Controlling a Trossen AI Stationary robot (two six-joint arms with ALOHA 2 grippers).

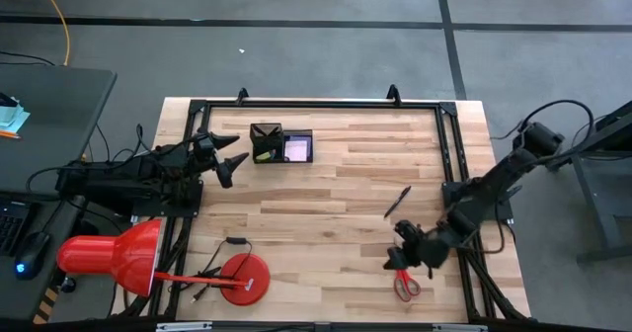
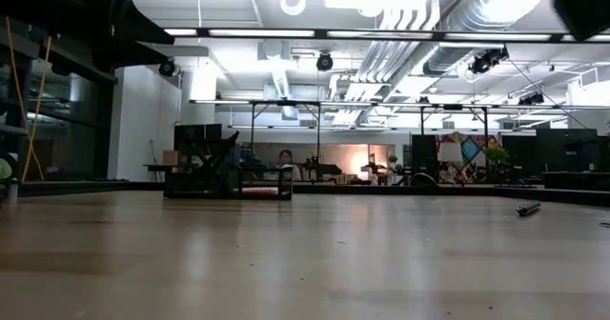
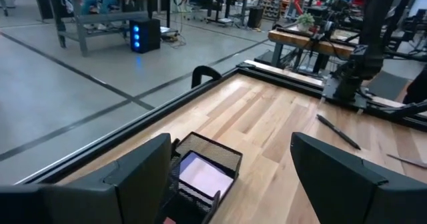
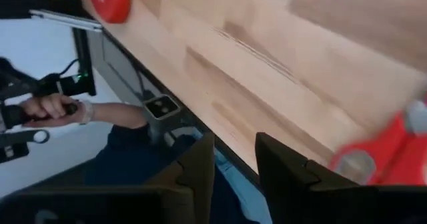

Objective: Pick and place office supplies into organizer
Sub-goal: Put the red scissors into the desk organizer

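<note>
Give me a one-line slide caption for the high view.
Right gripper over the red-handled scissors; left gripper open beside the organizer; one black pen lies mid-table.

Table (image 1: 326, 189): pale wood planks, smooth, satin sheen. Organizer (image 1: 281, 144): black wire mesh, matt. Scissors (image 1: 405, 285): red plastic handles. Lamp (image 1: 109, 258): glossy red shade. Pen (image 1: 397, 202): black, slim, matt.

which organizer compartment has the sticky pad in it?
The organizer's right compartment, farther from the left end effector: a pale pad lies flat there. The left compartment looks dark.
</note>
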